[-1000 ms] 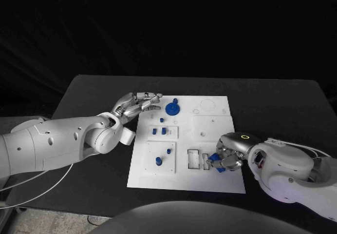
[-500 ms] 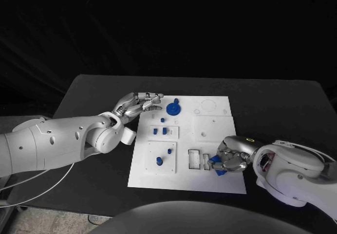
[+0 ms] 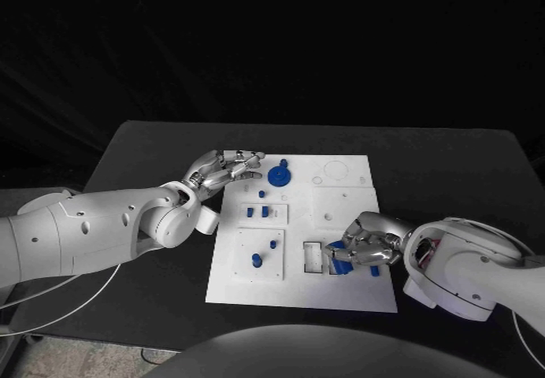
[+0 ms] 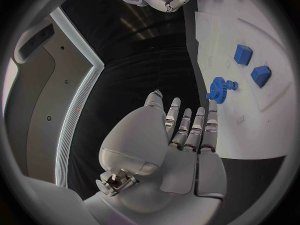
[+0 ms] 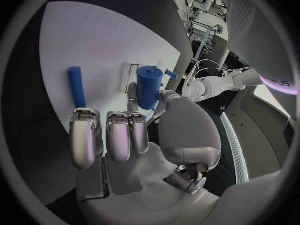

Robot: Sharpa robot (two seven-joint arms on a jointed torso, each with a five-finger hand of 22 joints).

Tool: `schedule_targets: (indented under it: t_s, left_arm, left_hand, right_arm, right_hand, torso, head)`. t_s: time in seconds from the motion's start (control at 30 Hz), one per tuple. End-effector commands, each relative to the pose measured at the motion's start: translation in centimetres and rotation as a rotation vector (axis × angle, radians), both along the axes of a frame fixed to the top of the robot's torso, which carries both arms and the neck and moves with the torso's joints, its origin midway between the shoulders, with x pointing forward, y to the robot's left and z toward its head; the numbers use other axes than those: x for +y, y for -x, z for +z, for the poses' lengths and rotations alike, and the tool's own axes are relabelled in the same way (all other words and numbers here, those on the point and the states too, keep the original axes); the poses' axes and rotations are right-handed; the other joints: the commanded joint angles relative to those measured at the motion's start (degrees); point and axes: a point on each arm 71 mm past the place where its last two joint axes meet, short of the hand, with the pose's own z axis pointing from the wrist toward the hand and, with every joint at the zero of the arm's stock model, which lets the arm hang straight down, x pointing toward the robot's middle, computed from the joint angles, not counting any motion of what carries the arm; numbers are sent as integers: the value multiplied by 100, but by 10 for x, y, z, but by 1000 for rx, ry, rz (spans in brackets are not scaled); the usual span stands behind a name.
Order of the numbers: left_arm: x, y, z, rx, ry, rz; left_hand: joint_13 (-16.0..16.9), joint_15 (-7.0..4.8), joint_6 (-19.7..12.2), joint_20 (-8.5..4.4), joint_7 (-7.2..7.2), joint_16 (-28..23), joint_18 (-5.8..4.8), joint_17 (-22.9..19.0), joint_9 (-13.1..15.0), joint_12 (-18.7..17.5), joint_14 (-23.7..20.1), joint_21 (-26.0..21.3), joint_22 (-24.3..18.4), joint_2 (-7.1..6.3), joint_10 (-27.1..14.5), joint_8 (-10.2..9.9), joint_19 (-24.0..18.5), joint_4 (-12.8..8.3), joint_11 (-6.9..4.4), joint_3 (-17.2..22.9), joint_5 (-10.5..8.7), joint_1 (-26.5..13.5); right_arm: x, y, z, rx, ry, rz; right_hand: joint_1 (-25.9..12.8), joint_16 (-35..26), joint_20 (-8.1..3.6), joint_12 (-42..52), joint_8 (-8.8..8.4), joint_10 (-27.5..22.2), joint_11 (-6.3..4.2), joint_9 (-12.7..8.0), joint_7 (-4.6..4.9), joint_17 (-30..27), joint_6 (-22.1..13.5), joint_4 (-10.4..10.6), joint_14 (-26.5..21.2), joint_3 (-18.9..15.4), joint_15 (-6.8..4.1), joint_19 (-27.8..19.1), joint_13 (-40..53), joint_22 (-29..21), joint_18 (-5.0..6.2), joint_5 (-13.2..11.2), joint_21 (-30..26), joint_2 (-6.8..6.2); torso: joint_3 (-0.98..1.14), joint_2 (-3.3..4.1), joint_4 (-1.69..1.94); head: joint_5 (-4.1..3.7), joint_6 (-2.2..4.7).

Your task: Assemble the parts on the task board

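The white task board lies in the middle of the black table. My right hand hovers over the board's near right area and pinches a short blue cylinder between thumb and finger, beside the white slotted recess. A thin blue rod lies loose on the board by that hand, its end showing in the head view. My left hand is at the board's far left corner, fingers straight and holding nothing. A blue gear stands just beside it.
Two blue blocks stand in a small plate left of the board's centre, and a small blue piece lies above them. Two more blue pieces are on the near left plate. Bare black table surrounds the board.
My right hand has shifted left and slightly away from me over the slotted recess with the blue cylinder, uncovering the blue rod on its right. The left hand has stayed put.
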Motion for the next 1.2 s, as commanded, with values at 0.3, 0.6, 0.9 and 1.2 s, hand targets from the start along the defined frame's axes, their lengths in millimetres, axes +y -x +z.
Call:
schedule_targets:
  t_s: [0.3,0.6,0.9,1.2]
  left_arm:
    - [-5,0,0,6,16,-24]
    - [-5,0,0,9,16,-27]
    - [-6,0,-1,13,17,-31]
    - [-6,0,-1,18,17,-35]
  left_hand:
    - [-4,40,-38,-2,15,34,-17,8,-8,18,8,7,-7,66,-43,25,-12,-6,-6,-24,20,10]
    - [-4,42,-34,-2,19,41,-18,8,-7,23,13,8,-8,71,-40,28,-12,-5,-5,-23,24,12]
    - [-3,46,-29,-1,25,51,-19,10,-6,28,21,9,-9,78,-38,32,-11,-4,0,-23,26,13]
    - [-3,55,-20,-1,39,64,-22,11,-5,30,30,10,-12,85,-36,38,-11,-4,14,-24,29,16]
  right_arm:
    - [13,-4,-8,53,29,-22]
    - [22,-6,-10,31,50,-12]
    - [25,-6,-12,38,70,3]
    - [26,-6,-13,45,79,12]
  right_hand:
    - [-133,-121,86,22,-165,612,92,-6,82,1077,-191,-663,493,700,97,226,1509,1218,39,-618,-177,192]
    - [-396,-201,127,22,-267,612,130,-69,121,982,-171,-476,474,548,132,185,1509,1180,65,-1217,-296,288]
    - [-740,-273,145,22,-367,612,152,-115,144,894,-165,-249,457,260,150,156,1509,1146,87,-2144,-410,344]
    - [-1202,-284,144,22,-410,612,153,-117,143,878,-114,-227,457,-129,150,160,1509,1143,91,-3016,-447,510]
  torso:
    - [2,11,-10]
    - [3,0,2]
    - [2,3,-13]
    - [6,0,-7]
  head:
    - [-3,0]
    - [9,0]
    - [23,0]
    - [19,0]
